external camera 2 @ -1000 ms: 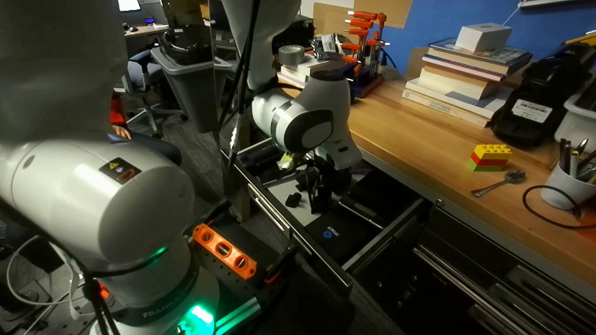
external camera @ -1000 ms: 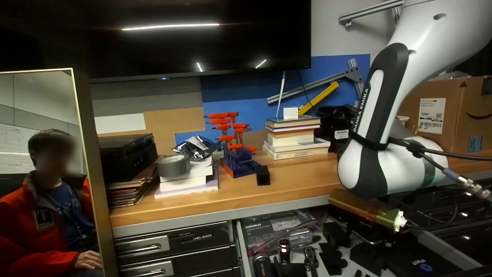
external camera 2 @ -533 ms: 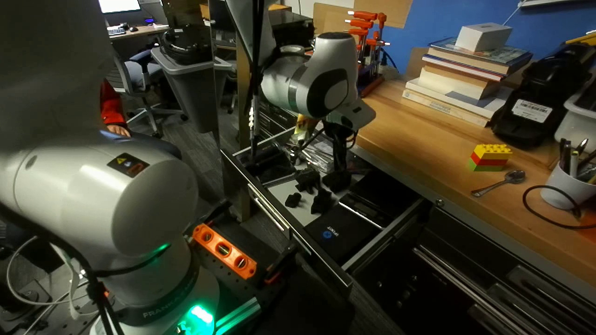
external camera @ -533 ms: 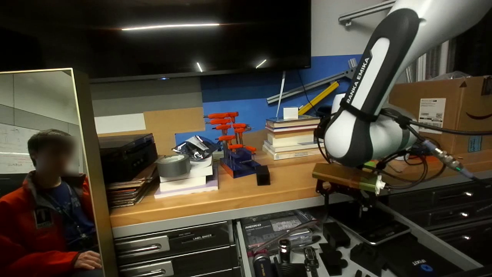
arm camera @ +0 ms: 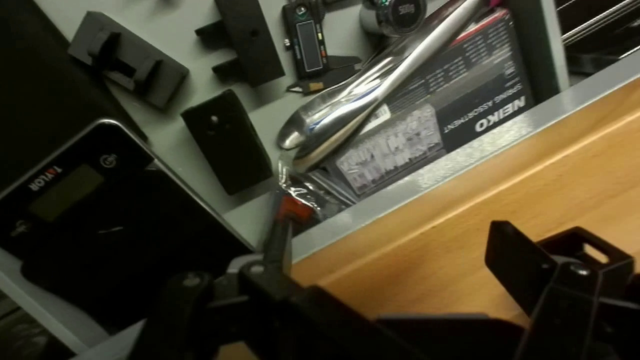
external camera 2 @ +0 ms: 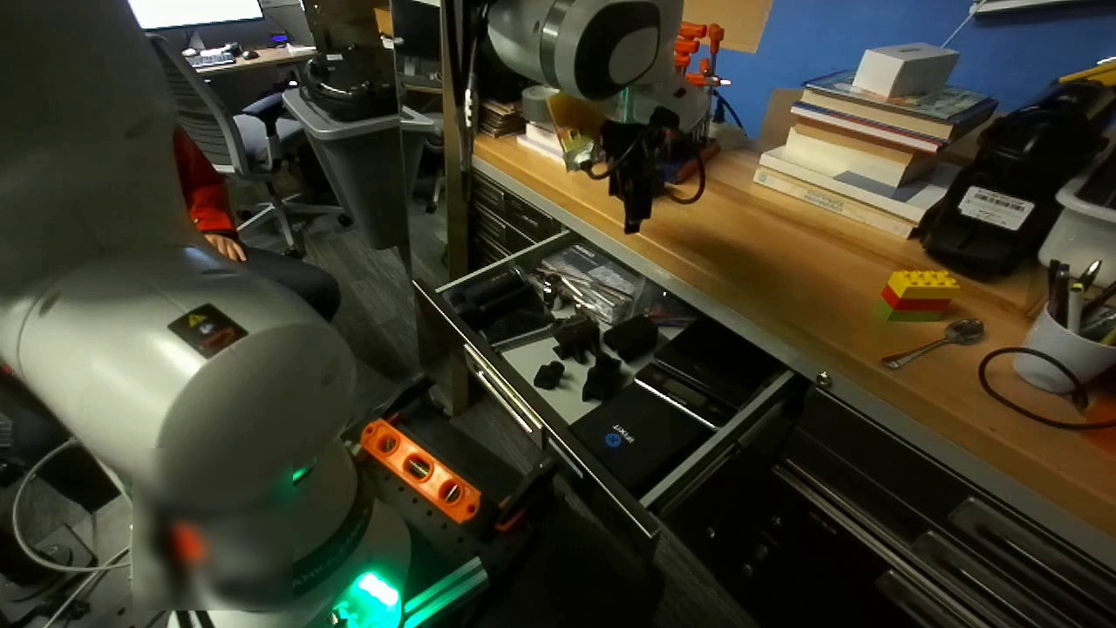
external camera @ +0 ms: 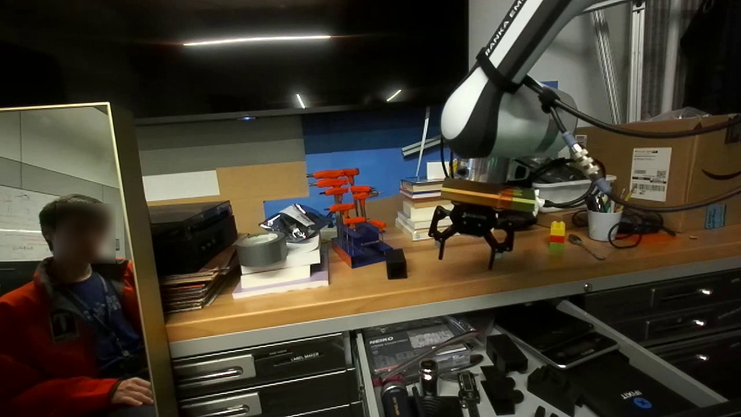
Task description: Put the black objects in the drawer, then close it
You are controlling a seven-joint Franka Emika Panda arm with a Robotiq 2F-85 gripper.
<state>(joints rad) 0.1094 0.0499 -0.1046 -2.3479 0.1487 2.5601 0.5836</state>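
A wooden desk (external camera: 359, 291) is carrying two book stacks (external camera 2: 854, 153), a blue rack (external camera: 362, 246) standing between them, a black block (external camera: 396, 264) sitting just beside the rack, toy bricks (external camera 2: 915, 298) resting near a spoon (external camera 2: 962, 331), a white cup (external camera: 604, 226) standing nearby

In an exterior view we face the flat screen (external camera: 231, 75) nearly square-on across the workbench (external camera: 463, 284) | in an exterior view we look slantwise down at the open drawer (external camera 2: 719, 439), Franka arm (external camera 2: 253, 392) close at the picture's left | wrist view: we look steeply down, nearest | all three share the drawer and workbench
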